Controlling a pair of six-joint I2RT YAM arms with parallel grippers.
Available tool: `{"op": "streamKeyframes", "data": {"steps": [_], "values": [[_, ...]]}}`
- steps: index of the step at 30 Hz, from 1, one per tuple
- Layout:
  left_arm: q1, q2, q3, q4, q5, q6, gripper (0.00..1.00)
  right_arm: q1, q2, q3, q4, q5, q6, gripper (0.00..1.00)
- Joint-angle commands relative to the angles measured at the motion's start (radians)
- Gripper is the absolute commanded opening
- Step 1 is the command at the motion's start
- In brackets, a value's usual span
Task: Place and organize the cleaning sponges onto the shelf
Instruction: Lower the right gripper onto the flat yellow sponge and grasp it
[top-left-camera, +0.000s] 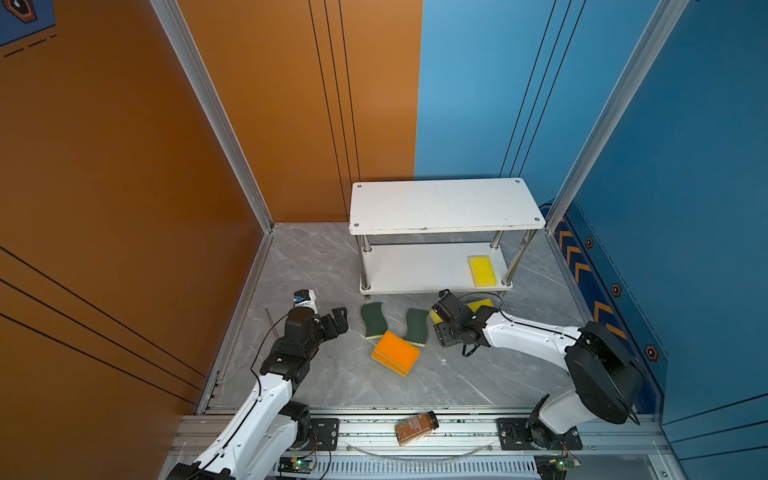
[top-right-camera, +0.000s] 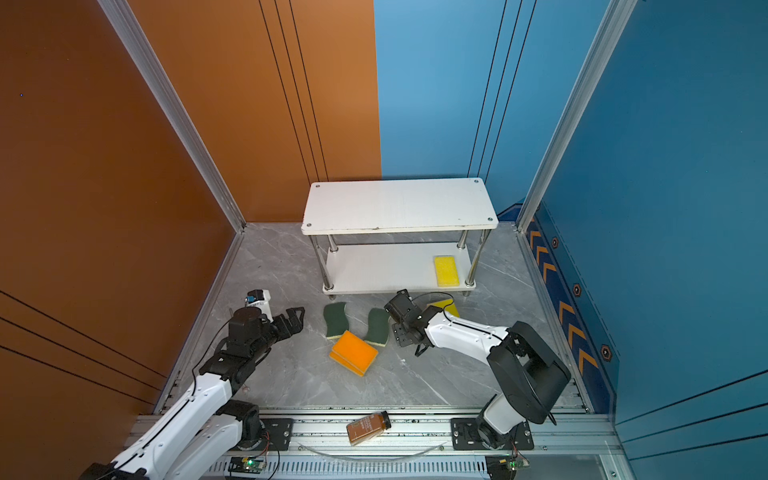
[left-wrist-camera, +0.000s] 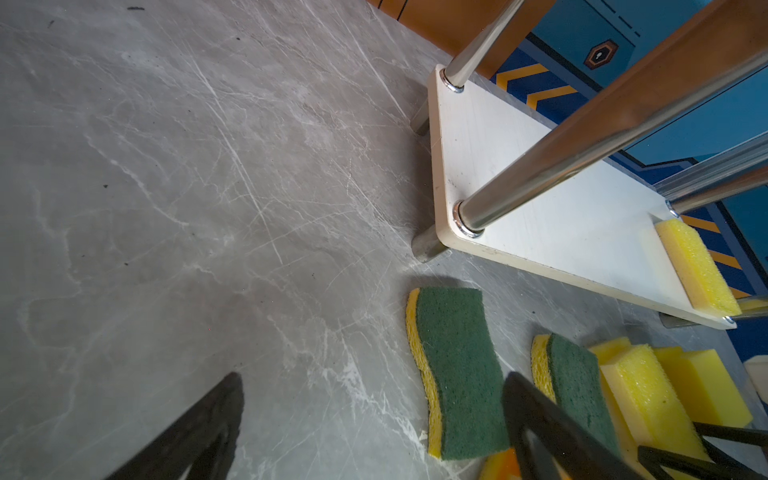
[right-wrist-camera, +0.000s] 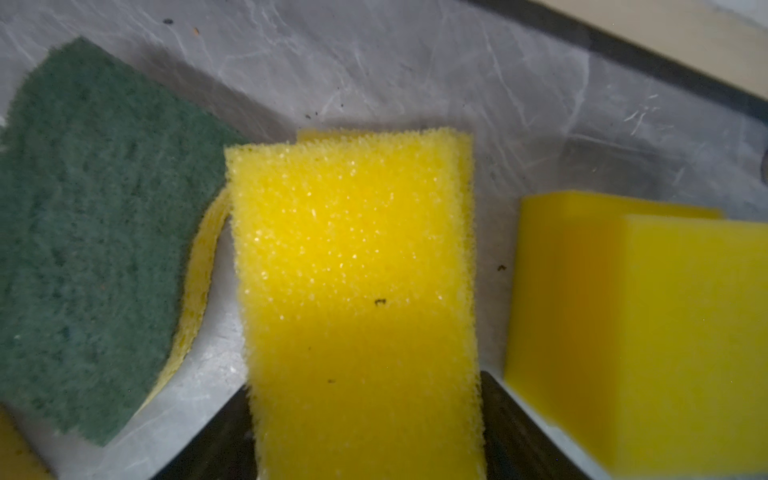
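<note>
The shelf (top-left-camera: 444, 205) has white boards and shiny chrome posts. The sponge on its lower board (top-left-camera: 482, 271) is plain yellow. The two wavy sponges (top-left-camera: 372, 319) are dark green on top with a yellow base. The stacked sponges (top-left-camera: 397, 352) are orange on top with yellow at the sides. The floor (top-left-camera: 316, 266) is grey with pale marble veins. The orange wall panels (top-left-camera: 124, 166) and the blue wall panels (top-left-camera: 685, 166) carry thin black lines. The bottle (top-left-camera: 415, 428) is brown with a black cap
</note>
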Motion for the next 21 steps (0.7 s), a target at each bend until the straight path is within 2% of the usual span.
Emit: {"op": "streamKeyframes", "data": {"steps": [1,21], "values": [[0.011,0.007,0.033,0.009,0.020,0.018,0.98,0.004,0.007,0.023,-0.022,0.024,-0.008,0.73],[0.011,0.028,0.046,0.031,0.036,0.009,0.98,-0.016,-0.052,0.017,-0.040,0.011,-0.013,0.63]]}}
